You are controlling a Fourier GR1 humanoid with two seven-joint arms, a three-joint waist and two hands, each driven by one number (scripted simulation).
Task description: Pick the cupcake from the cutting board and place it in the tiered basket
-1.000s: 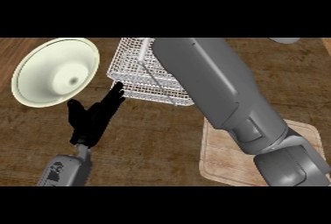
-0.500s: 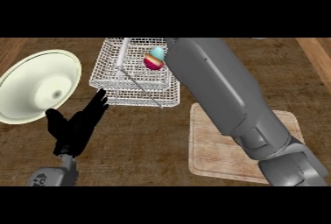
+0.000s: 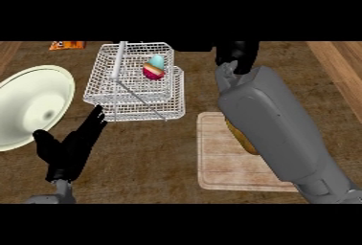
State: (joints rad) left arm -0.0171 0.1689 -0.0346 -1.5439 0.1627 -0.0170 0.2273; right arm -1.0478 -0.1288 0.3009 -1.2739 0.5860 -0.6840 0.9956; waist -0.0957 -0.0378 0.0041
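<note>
Placement looks done: the pink-and-teal frosted cupcake (image 3: 155, 67) lies inside the white wire tiered basket (image 3: 134, 103) at eleven o'clock, off the pale wooden cutting board (image 3: 226, 165), with the black right hand (image 3: 237, 53) curled and empty beside it (black left hand (image 3: 74, 146) rests straight-fingered at eight o'clock).

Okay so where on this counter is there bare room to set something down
Bare counter lies between the left hand and the cutting board, below the tiered basket. The board's left strip is bare too. It is crowded between the plate and basket, and around the right hand.
</note>
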